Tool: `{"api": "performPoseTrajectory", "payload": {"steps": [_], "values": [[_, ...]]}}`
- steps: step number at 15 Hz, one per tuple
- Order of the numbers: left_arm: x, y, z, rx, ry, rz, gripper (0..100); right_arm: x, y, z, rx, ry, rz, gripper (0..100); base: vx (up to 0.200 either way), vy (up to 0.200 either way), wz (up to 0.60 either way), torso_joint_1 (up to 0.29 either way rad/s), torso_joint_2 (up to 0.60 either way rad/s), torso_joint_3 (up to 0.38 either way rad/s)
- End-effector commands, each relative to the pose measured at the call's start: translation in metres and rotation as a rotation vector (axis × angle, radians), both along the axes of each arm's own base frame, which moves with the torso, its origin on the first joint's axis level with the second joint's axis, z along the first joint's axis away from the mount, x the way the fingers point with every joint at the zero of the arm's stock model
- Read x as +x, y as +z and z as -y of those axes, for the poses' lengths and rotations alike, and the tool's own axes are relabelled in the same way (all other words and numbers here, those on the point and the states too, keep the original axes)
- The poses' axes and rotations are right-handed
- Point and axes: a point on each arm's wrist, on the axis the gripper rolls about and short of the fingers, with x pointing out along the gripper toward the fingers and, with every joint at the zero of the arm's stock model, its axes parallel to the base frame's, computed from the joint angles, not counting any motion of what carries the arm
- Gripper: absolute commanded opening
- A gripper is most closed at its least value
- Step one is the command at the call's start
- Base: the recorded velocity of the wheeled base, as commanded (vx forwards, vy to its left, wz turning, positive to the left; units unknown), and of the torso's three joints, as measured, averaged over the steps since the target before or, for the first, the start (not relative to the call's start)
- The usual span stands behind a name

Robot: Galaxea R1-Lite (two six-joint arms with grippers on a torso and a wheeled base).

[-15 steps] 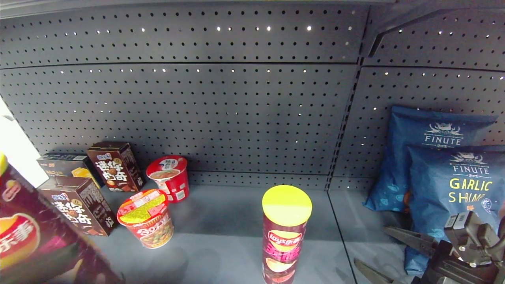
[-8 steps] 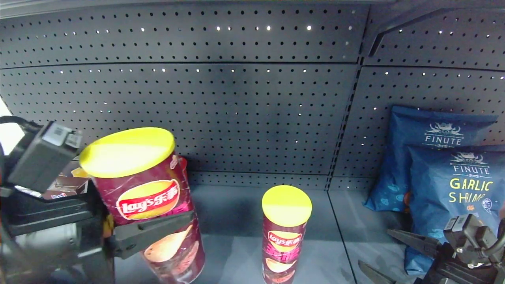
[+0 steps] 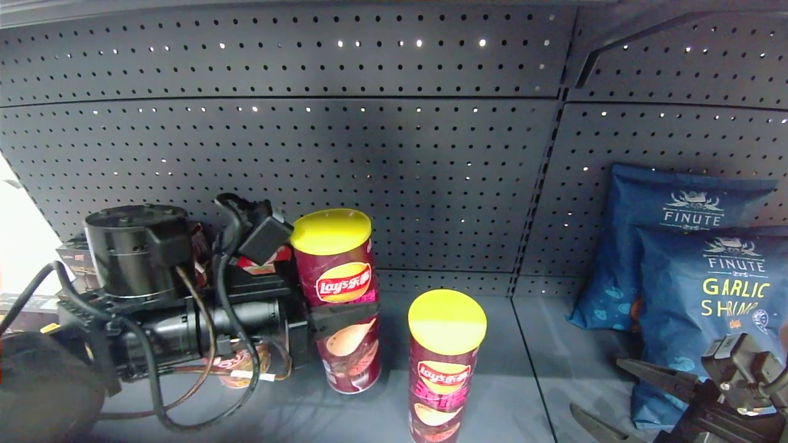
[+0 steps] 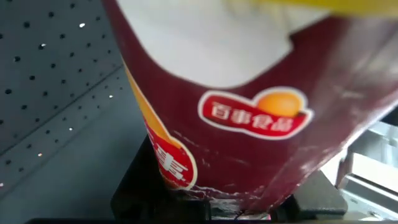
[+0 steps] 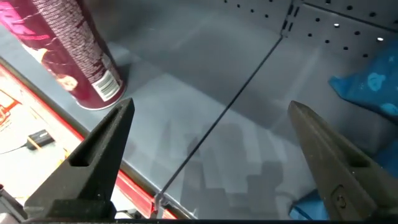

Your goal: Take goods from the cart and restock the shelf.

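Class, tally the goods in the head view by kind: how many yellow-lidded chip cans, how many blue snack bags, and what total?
Yellow-lidded chip cans: 2 (rear can, front can)
Blue snack bags: 2 (rear bag, front bag)
Total: 4

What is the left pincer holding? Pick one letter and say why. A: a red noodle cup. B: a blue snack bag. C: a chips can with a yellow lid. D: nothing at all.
C: the left pincer is closed around the middle of the upright, yellow-lidded chips can.
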Motion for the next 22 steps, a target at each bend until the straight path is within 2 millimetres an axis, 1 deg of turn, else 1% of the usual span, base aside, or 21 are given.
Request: {"api": "performPoseTrajectory", "payload": {"steps": [1, 2, 5, 9, 13, 15, 19, 22], "values": [[0.036, -0.017, 0.006, 0.017, 0.021, -0.035, 0, 0.000, -0.001, 0.000, -0.003, 0.001, -0.003, 100, 0.000, 0.000, 0.00, 0.000, 0.00, 0.000], [0.047, -0.020, 0.009, 0.011, 0.008, -0.031, 0, 0.000, -0.001, 0.000, -0.003, 0.000, -0.005, 100, 0.000, 0.000, 0.00, 0.000, 0.00, 0.000], [0.070, -0.033, 0.021, -0.012, -0.030, -0.004, 0, 0.001, -0.001, 0.000, -0.005, 0.000, -0.007, 100, 0.000, 0.000, 0.00, 0.000, 0.00, 0.000], [0.097, -0.041, 0.039, -0.018, -0.050, 0.011, 0, 0.001, -0.003, -0.001, -0.010, 0.006, -0.017, 100, 0.000, 0.000, 0.00, 0.000, 0.00, 0.000], [0.107, -0.054, 0.044, -0.009, -0.053, -0.003, 0, 0.001, -0.003, -0.001, -0.012, 0.006, -0.019, 100, 0.000, 0.000, 0.00, 0.000, 0.00, 0.000], [0.112, -0.058, 0.047, 0.006, -0.069, 0.019, 0, 0.001, -0.003, -0.001, -0.011, 0.007, -0.020, 100, 0.000, 0.000, 0.00, 0.000, 0.00, 0.000], [0.119, -0.060, 0.068, -0.002, -0.112, 0.043, 0, 0.001, -0.003, -0.001, -0.011, 0.006, -0.018, 100, 0.000, 0.000, 0.00, 0.000, 0.00, 0.000], [0.124, -0.063, 0.071, -0.004, -0.115, 0.048, 0, 0.001, -0.003, -0.001, -0.010, 0.005, -0.019, 100, 0.000, 0.000, 0.00, 0.000, 0.00, 0.000]]}}
